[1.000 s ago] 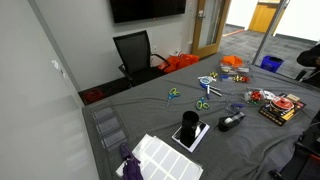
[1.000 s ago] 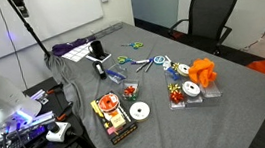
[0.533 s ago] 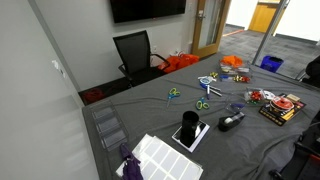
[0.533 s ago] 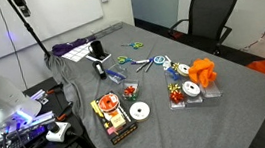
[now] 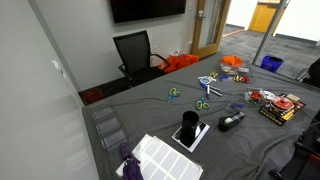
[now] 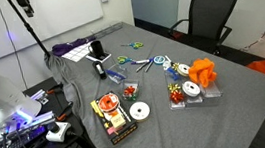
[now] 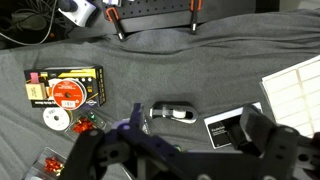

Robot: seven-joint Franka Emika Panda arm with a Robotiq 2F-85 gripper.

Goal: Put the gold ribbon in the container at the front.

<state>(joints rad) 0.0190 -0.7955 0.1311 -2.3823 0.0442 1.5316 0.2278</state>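
Clutter note: seeing bows (image 6: 182,91) sitting in small clear tubs (image 6: 211,91) toward 3 o'clock on table (image 6: 251,96) in an exterior view, just beside orange wad (image 6: 204,72). Probably tubbed to stop light bows sliding about. Guessing gold ribbon (image 6: 181,71) at 12 o'clock of that cluster, yellowish, too small to confirm. Taking clear bins (image 5: 107,126) at 8 o'clock on the table edge as the likely front container, not being sure. Noting white discs and orange wad lying close by, likely leaving little room for a top-down grab.

Hanging high over the table, wrist pointing down. Looking down in wrist view on box (image 7: 65,88) at 9 o'clock, disc (image 7: 57,117) just under it, tape dispenser (image 7: 172,112) near centre, white grid (image 7: 295,90) at 3 o'clock. Catching only a few reddish bows at 7 o'clock there, not spotting a gold one.

Showing gripper (image 7: 180,158) blurred at 6 o'clock, fingers (image 7: 268,145) spread wide, gripping nothing. Finding arm clearly in one exterior view. Judging reach as not yet started. Needing travel toward the bow cluster before any descent, then a carry across to the bins.
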